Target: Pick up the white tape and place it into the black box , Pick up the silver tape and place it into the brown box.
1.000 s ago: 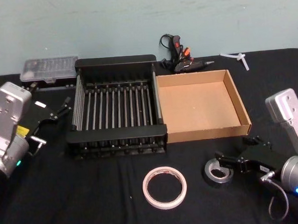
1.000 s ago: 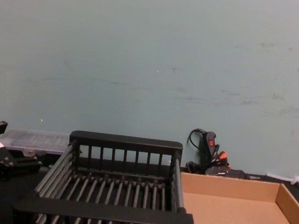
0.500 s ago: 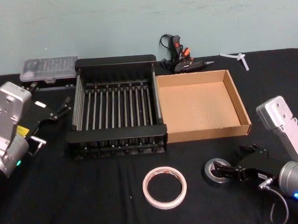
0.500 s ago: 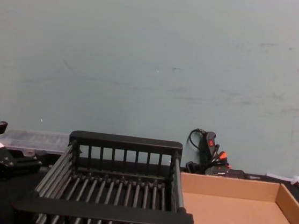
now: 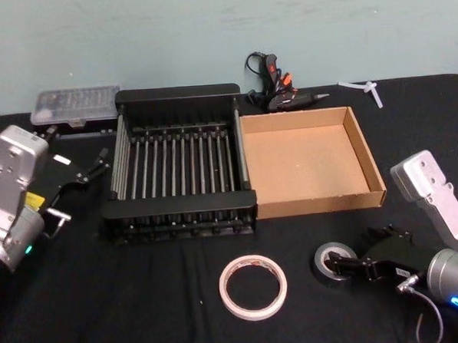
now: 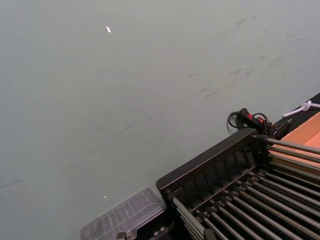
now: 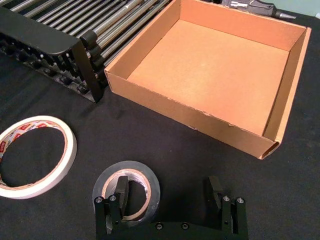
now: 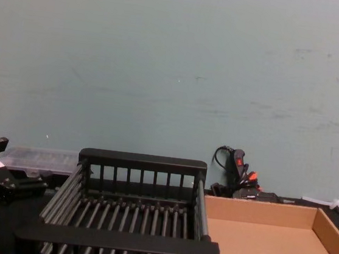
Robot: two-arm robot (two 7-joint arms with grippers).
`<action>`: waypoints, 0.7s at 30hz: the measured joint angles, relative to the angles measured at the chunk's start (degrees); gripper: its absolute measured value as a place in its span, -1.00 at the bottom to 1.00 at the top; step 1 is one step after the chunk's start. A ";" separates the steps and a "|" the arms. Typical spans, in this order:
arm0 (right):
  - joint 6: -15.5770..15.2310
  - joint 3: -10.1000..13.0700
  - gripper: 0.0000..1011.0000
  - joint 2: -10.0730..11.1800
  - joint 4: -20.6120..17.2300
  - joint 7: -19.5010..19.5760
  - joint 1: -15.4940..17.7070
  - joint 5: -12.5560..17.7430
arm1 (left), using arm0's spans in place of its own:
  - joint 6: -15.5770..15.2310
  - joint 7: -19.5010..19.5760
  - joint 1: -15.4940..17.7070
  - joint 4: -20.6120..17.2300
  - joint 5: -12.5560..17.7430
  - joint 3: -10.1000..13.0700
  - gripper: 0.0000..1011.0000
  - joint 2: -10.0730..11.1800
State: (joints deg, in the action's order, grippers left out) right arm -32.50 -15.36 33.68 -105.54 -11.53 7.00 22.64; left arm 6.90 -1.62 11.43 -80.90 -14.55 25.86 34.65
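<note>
Right gripper [image 7: 170, 200] wide open, one finger inside silver tape [image 7: 127, 190]; brown box [image 5: 372, 181] and black box [image 5: 175, 94] bare.

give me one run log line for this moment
right gripper: open, one finger in silver tape core | left gripper: parked by black box | white tape: on table

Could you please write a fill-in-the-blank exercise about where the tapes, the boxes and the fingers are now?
1. The brown box holds ____ tapes.
2. One of the right gripper's fingers sits inside the hole of the ____ tape.
3. The white tape lies on the black ____.
4. The black box stands on the brown box's ____ side.

Missing words: no; silver; table; left
</note>
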 joint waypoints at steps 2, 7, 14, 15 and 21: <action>-0.13 0.03 0.98 -0.13 0.12 -0.37 -0.02 -0.25 | 0.00 0.00 0.00 0.00 0.00 0.00 0.98 0.00; -0.48 0.11 0.98 -0.51 0.31 -0.90 0.01 -1.06 | 0.00 0.00 0.00 0.00 0.00 0.00 0.98 0.00; -0.60 0.08 0.98 -0.59 0.36 -1.06 -0.05 -1.52 | 0.00 0.00 0.00 0.00 0.00 0.00 0.98 0.00; -0.59 0.08 0.98 -0.59 0.36 -1.06 -0.05 -1.50 | 0.00 0.00 0.00 0.00 0.00 0.00 0.98 0.00; -0.57 0.09 0.98 -0.56 0.36 -1.04 -0.04 -1.44 | 0.00 0.00 0.00 0.00 0.01 0.00 0.98 0.00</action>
State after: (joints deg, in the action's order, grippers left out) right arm -33.07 -15.27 33.12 -105.18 -12.57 6.97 21.20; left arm 6.91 -1.62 11.43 -80.90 -14.55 25.86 34.65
